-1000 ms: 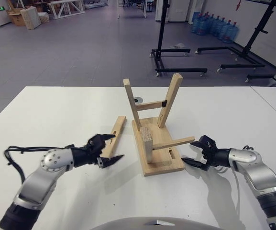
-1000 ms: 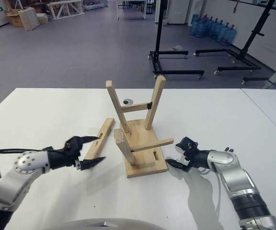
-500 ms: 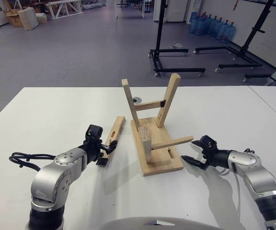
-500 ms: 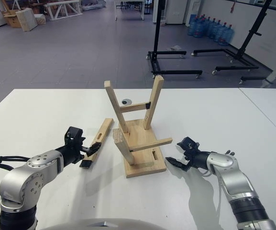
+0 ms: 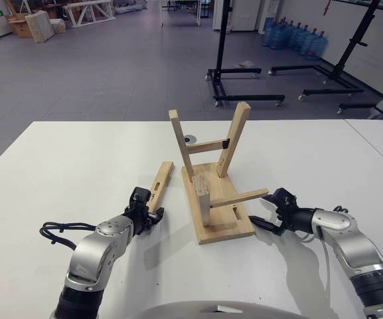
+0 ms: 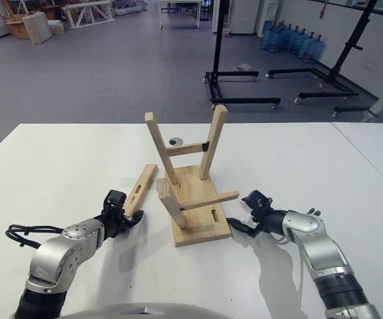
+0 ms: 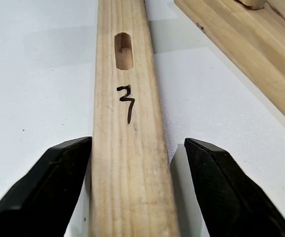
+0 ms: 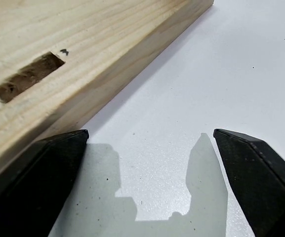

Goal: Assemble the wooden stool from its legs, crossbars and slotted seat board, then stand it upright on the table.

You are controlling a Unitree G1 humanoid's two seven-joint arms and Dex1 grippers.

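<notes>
Three legs [image 5: 202,199] and two crossbars [image 5: 241,197] stand in the upturned seat board [image 5: 224,222] in the middle of the table [image 5: 58,153], but the fourth leg [image 5: 159,186] lies loose beside the board's left edge, straddled by the left gripper [image 5: 153,214] with jaws spread, the right gripper [image 5: 265,214] likewise released by the board's near right corner, so fitting that leg and uprighting remain.

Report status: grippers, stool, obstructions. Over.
Left gripper open, straddling loose leg, near end. Right gripper open, empty, beside seat board, right edge. Stool inverted, fourth leg unfitted. Free crossbar end juts toward right gripper.
</notes>
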